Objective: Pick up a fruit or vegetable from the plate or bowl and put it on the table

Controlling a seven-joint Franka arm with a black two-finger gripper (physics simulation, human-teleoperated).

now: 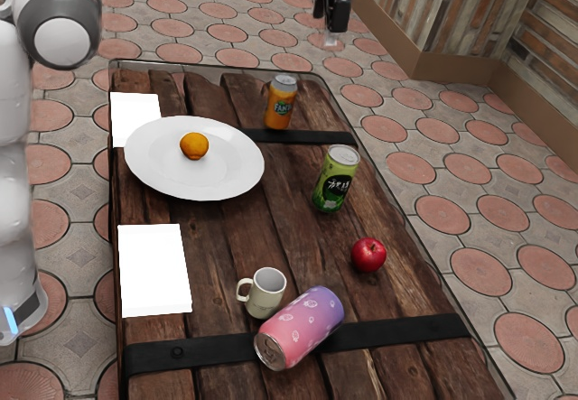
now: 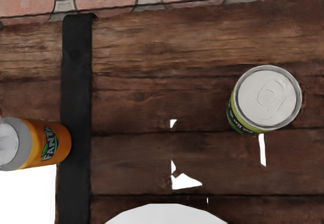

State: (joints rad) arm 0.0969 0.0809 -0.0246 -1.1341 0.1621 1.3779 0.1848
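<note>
One small, round orange fruit (image 1: 193, 144) is sitting on the wide white plate (image 1: 239, 163), near its middle, and my black pincer (image 1: 331, 32) is hovering high over the table, well apart from that fruit. How far open my pincer is standing, I cannot tell, nor whether it is gripping anything. My wrist view is looking down on the dark brown wooden table (image 2: 152, 102), taking in part of the plate's rim, an orange Fanta can with a silver top (image 2: 53, 143) and a green can with a silver lid (image 2: 268, 97). Both cans are standing upright, the orange one beside a black metal strap (image 2: 76, 92).

In the exterior view, a shiny red apple (image 1: 368, 255) is resting directly on the wood, near the green can. A cream-coloured mug (image 1: 266, 293) is standing upright, its handle pointing to the exterior view's left. Just beside it, a pink and purple can (image 1: 301, 328) is lying on its side across a second black strap (image 1: 397, 330). One blank white rectangle (image 1: 155, 269) is lying between the plate and that second strap, and another (image 1: 134, 116) is showing just beside the plate.
</note>
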